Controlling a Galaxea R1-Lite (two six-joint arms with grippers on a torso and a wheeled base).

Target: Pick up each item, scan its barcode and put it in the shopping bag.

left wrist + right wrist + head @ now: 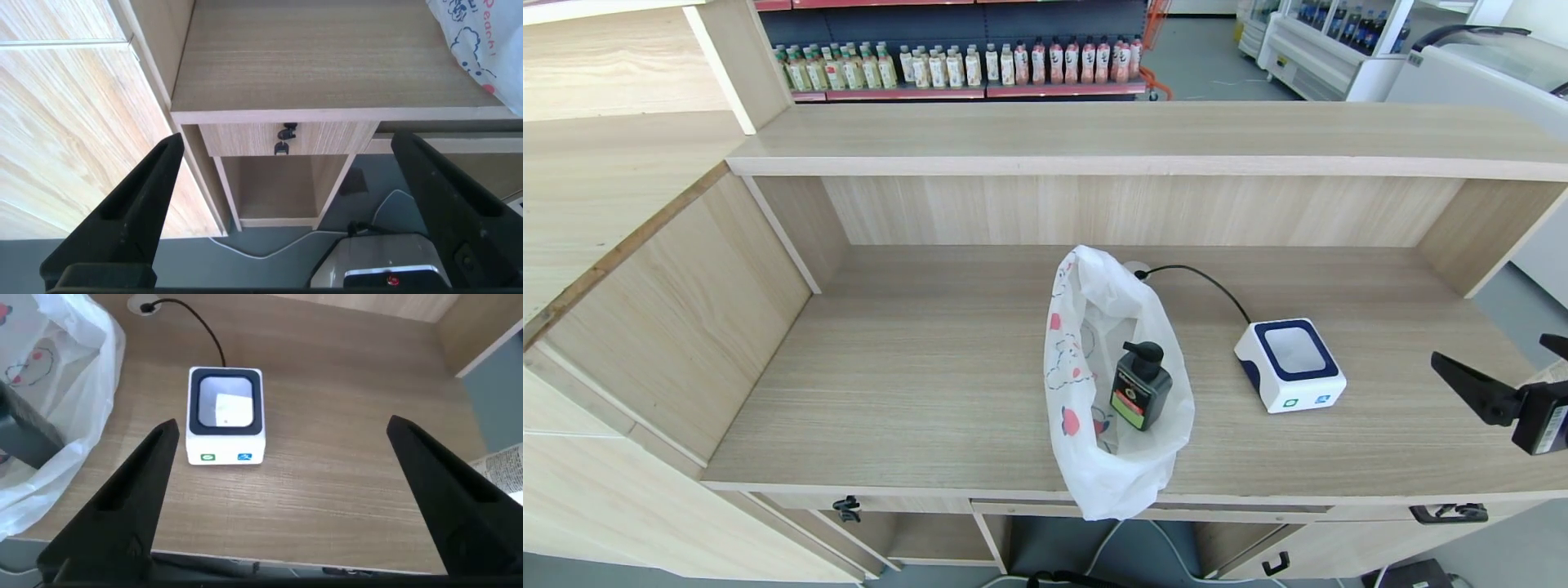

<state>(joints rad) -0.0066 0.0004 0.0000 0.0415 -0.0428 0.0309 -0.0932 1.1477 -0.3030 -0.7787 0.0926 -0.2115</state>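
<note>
**Grippers spread and apart from the goods; bottle bagged**

Right gripper (1490, 349) hangs nearest, at the counter's (915, 384) right end, its two dark fingers spread wide with nothing between them. It is well apart from the scanner (1290, 363), which sits face up with its cable (1209, 282) running to the back of the counter. The left gripper (286, 139) is likewise spread and holds nothing. It is low, in front of the counter's front edge, with the drawer below in its sight.

The bottle (1141, 392), black with a pump top, sits inside the bag (1066, 392), seemingly upright. The bag stands between the scanner and the counter's middle, its mouth open upward and its lower end drooping over the front edge.

By this layout the bottle's turn looks finished, so the step in hand is likely readiness for a next item. To do that well:

- keep both arms off the limp bag, since a nudge could pull it over the edge;
- hold the barcode squarely to the scanner's window;
- lower the item beside the bottle, not onto its pump;
- stay off the cable.
</note>
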